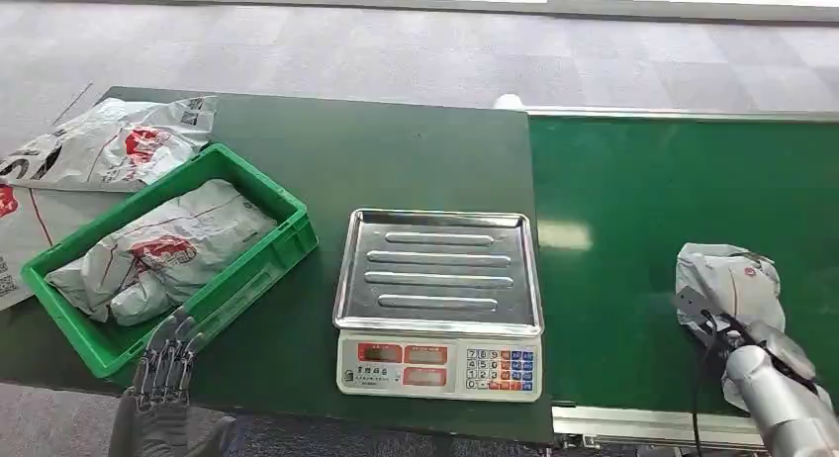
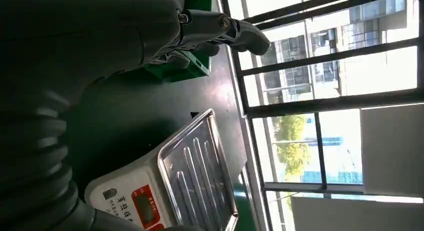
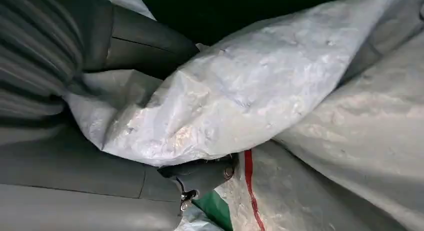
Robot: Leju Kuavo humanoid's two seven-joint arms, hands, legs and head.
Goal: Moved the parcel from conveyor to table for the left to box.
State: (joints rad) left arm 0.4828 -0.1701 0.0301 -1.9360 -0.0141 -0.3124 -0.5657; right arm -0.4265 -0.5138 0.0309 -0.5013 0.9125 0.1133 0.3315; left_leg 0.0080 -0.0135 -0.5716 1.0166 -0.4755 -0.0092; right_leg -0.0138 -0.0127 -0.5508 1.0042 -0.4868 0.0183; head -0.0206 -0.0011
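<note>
A crumpled grey parcel [image 1: 727, 274] with a red print lies on the green conveyor belt [image 1: 643, 200] at the right. My right hand [image 1: 762, 343] is on its near end. In the right wrist view the right hand [image 3: 75, 166] grips a fold of the parcel [image 3: 250, 91] between thumb and fingers. My left hand [image 1: 163, 373] hangs at the near corner of the green crate [image 1: 287, 244], fingers apart, holding nothing. The left wrist view shows the left hand [image 2: 100, 36] with a finger stretched out in front of the crate [image 2: 185, 66].
The crate holds another grey parcel [image 1: 163, 249]. More grey bags [image 1: 109, 140] lie at the table's far left. A weighing scale [image 1: 440, 363] with a steel tray [image 1: 438, 269] stands between the crate and the belt; the scale [image 2: 150, 201] is close beside my left arm.
</note>
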